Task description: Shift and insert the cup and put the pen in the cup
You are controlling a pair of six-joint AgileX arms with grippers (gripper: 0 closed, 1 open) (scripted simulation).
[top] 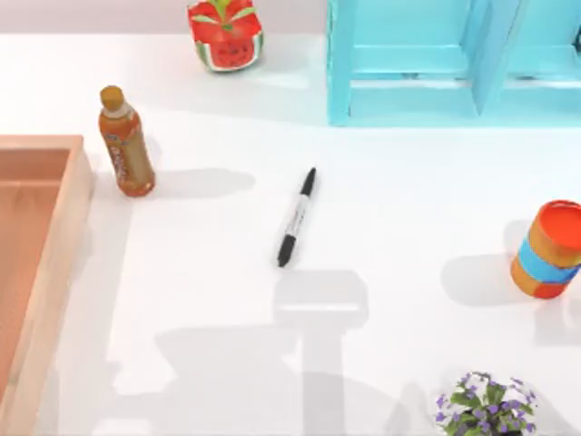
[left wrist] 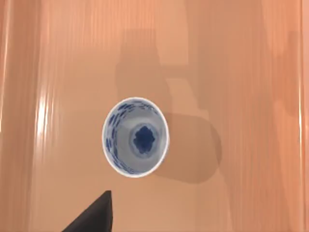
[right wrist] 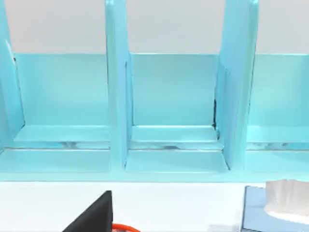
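The cup [left wrist: 135, 137], white with a blue floral pattern, stands upright on the floor of the wooden tray [left wrist: 241, 96]. The left wrist view looks straight down into it. A dark part of my left gripper [left wrist: 94, 215] hangs above the tray, just beside the cup and apart from it. The pen [top: 297, 217], black with a white-grey middle, lies at a slant on the white table near the middle of the top view. A dark part of my right gripper [right wrist: 94, 215] faces the cyan shelf [right wrist: 174, 96].
The wooden tray [top: 64, 236] takes up the table's left edge, with an orange bottle [top: 126, 143] beside it. A watermelon-patterned block [top: 226, 34] and the cyan shelf [top: 436, 64] stand at the back. An orange cylinder [top: 547, 250] and a potted plant [top: 481, 406] are at the right. A tissue box [right wrist: 277, 208] sits near the shelf.
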